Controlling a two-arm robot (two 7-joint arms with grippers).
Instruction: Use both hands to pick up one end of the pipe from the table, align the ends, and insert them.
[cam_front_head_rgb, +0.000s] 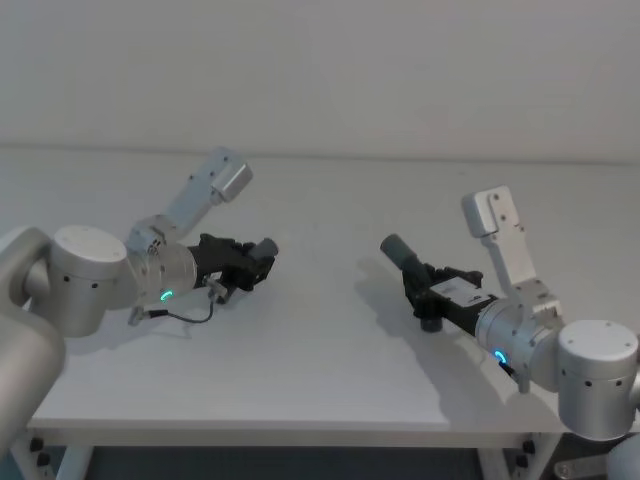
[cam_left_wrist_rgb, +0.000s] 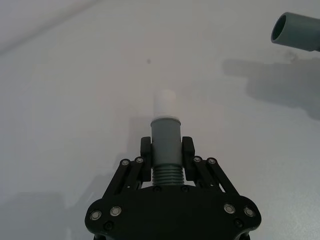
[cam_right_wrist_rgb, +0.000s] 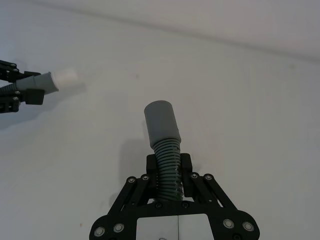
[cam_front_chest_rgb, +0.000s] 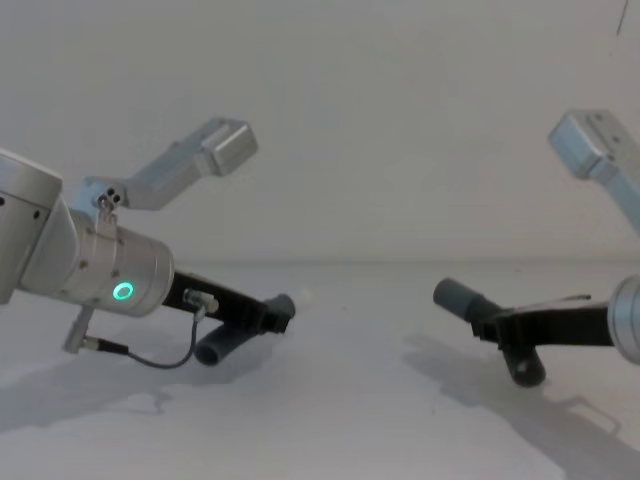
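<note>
My left gripper (cam_front_head_rgb: 255, 264) (cam_left_wrist_rgb: 166, 151) (cam_front_chest_rgb: 272, 316) is shut on one grey pipe piece (cam_left_wrist_rgb: 166, 136), just behind its narrow cuff with the pale end (cam_left_wrist_rgb: 164, 103). The bent tail (cam_front_chest_rgb: 218, 346) hangs below the jaws. My right gripper (cam_front_head_rgb: 425, 282) (cam_right_wrist_rgb: 169, 167) (cam_front_chest_rgb: 492, 325) is shut on the ribbed body of the other pipe piece (cam_right_wrist_rgb: 167, 160). Its wider cuff (cam_front_head_rgb: 397, 248) (cam_right_wrist_rgb: 161, 120) (cam_front_chest_rgb: 455, 296) points towards the left one. Both pieces are held just above the white table (cam_front_head_rgb: 320, 350), with a wide gap between the two ends.
The white wall (cam_front_head_rgb: 320, 70) rises behind the table's far edge. The table's front edge (cam_front_head_rgb: 300, 425) runs close below both arms. Each arm's wrist camera sticks up above the surface.
</note>
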